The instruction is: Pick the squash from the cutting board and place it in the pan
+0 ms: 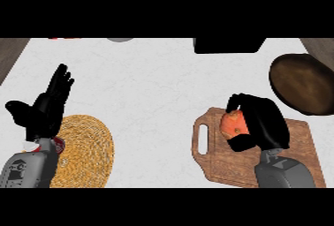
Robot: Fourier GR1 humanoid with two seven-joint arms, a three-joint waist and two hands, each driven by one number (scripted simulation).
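Note:
An orange squash (233, 124) lies on the brown wooden cutting board (225, 165) at the lower right of the head view. My right hand (264, 126) is over the board, its fingers and thumb curled round the squash and hiding its right side. The dark brown pan (303, 84) sits at the right edge, just beyond the board. At the left my left hand (46, 108) stays open with fingers up, holding nothing.
A round woven straw mat (88, 152) lies at the lower left under my left forearm, with a small red and white object (58, 143) beside the wrist. A black object (228, 45) stands at the counter's far edge, and a grey round thing (120, 39) further left.

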